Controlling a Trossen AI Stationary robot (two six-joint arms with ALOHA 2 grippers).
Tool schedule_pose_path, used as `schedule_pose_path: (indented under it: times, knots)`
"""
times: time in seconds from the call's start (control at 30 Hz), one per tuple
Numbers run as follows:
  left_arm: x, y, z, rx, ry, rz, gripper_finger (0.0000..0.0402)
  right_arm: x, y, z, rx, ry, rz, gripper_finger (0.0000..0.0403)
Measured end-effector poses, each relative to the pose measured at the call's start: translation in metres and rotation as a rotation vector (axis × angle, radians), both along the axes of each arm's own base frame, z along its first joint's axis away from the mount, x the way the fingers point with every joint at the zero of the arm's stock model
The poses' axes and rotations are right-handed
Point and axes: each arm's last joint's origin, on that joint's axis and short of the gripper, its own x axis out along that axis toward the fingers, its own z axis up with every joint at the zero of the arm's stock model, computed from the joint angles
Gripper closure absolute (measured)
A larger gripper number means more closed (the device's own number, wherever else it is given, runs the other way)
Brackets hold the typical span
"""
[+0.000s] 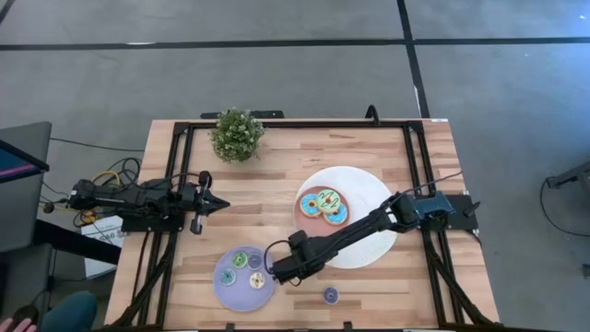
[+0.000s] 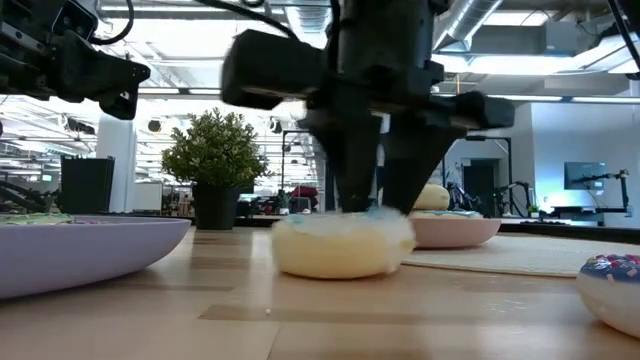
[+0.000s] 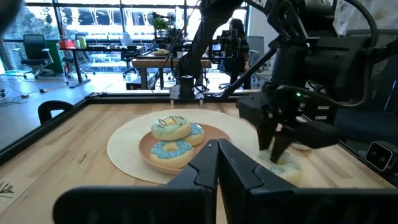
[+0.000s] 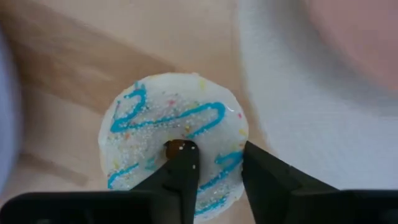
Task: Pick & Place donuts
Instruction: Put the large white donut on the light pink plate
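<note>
A white-iced donut with blue drizzle [image 4: 171,124] lies on the bare wood between the lavender plate [image 1: 227,291] and the white round mat [image 1: 369,242]; it also shows in the low view [image 2: 345,250]. My right gripper [image 4: 216,155] stands over it, pointing down, with its fingers astride one side of the ring. Three larger iced donuts [image 1: 324,206] lie on the pink plate [image 1: 301,218]. Several tiny donuts [image 1: 247,268] lie on the lavender plate. A purple-iced donut [image 1: 330,295] lies on the wood near the near edge. My left gripper [image 1: 219,202] waits shut at the table's left. My right gripper comes at the white-iced donut from above, pointing down. One finger [image 4: 182,163] stands in the centre hole [image 4: 171,147] and the other [image 4: 264,177] at the ring's outer edge [image 4: 241,134], with the ring's wall between them. The donut lies flat, its underside on the table [image 2: 340,272].
A potted plant [image 1: 237,135] stands near the far edge. Black rails [image 1: 175,166] run along the table's left and right sides. The lavender plate's rim [image 2: 90,250] lies close beside the held donut. Bare wood shows in the middle [image 1: 258,207] and by the near right corner [image 1: 396,290].
</note>
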Motion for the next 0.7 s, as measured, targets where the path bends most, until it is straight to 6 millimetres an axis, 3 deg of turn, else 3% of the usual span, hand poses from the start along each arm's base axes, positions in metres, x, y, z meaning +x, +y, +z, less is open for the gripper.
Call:
schedule_pose_path:
  times: [0.2,0.47,0.57,0.7]
  knots:
    - [0.0,0.0,0.0,0.0,0.0,0.0,0.0401,-0.012,-0.004,0.029,-0.064,-0.014,0.004,0.0311]
    - [0.0,0.0,0.0,0.0,0.0,0.0,0.0401,-0.039,-0.024,0.091,-0.317,-0.078,0.057,0.031]
    - [0.0,0.0,0.0,0.0,0.0,0.0,0.0401,-0.046,-0.032,0.097,-0.436,-0.046,0.066,0.031]
    - [0.0,0.0,0.0,0.0,0.0,0.0,0.0401,-0.043,-0.034,0.088,-0.504,-0.009,0.134,0.031]
